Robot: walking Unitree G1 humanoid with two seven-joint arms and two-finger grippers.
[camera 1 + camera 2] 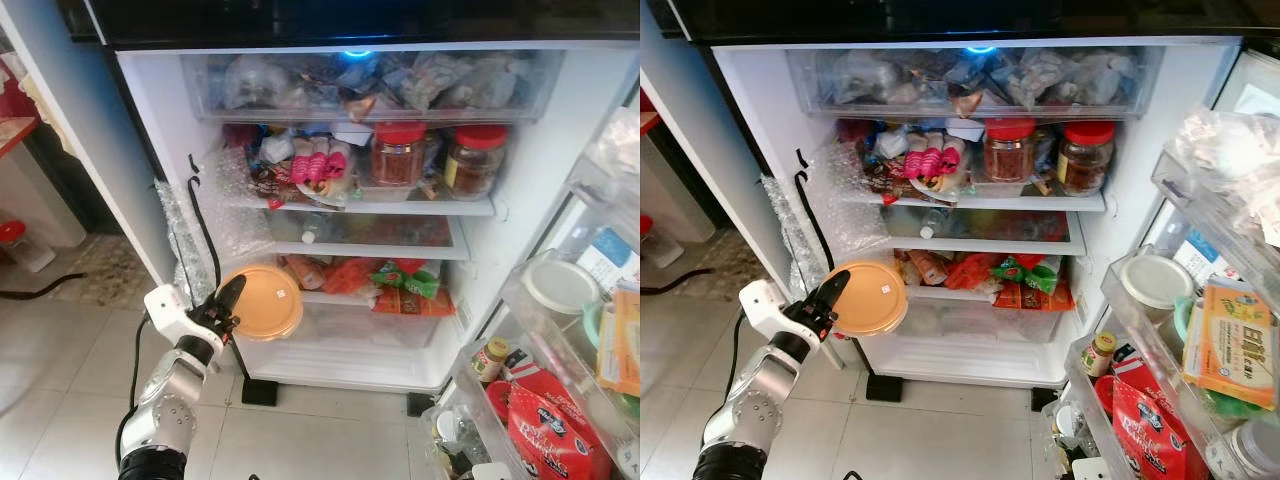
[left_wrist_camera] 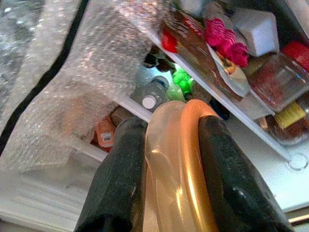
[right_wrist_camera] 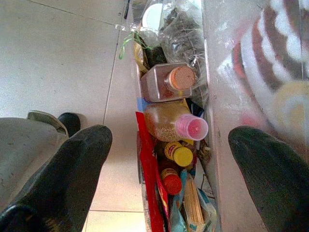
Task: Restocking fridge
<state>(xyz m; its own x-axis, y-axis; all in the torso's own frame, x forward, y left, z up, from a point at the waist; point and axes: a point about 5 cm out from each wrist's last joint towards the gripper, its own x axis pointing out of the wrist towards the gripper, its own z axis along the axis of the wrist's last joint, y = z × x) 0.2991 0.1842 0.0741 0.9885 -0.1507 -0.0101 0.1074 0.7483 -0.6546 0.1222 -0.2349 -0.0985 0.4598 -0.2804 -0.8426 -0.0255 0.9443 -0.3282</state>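
Note:
My left gripper point(image 1: 228, 302) is shut on the rim of a round container with an orange lid point(image 1: 266, 300), held on edge in front of the open fridge's point(image 1: 520, 190) lower left shelf. In the left wrist view the two black fingers point(image 2: 120, 179) clamp the orange lid and translucent tub point(image 2: 179, 164). My right gripper point(image 3: 166, 169) stands open beside the door's bottom rack, over bottles point(image 3: 169, 121) and small jars there.
Shelves are packed: red-lidded jars point(image 1: 400, 152), pink packets point(image 1: 315, 165), snack bags point(image 1: 405, 285), a top drawer point(image 1: 370, 85). Bubble wrap point(image 1: 190, 230) hangs at the left wall. The open door point(image 1: 1200, 340) at right holds tubs, boxes and a red bag. Tiled floor point(image 1: 60, 350) lies left.

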